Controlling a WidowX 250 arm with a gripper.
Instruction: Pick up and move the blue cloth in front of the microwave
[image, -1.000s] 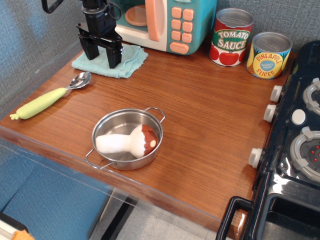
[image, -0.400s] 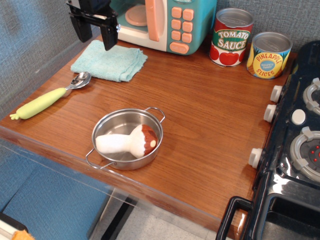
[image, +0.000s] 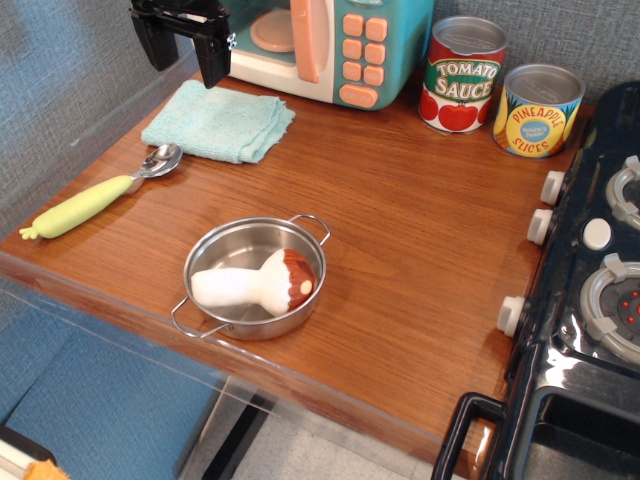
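Black gripper (image: 184, 58) raised at top left, jaws apart, pointing down

We see the blue cloth (image: 219, 121), folded flat and rectangular, lying on the desk (image: 400, 220) just in front of the cream-and-teal microwave (image: 330, 45) with its peach handle.

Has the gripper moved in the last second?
Yes. The gripper was down on the blue cloth; it has since risen up and back toward the microwave, open and empty. The cloth lies flat on the table.
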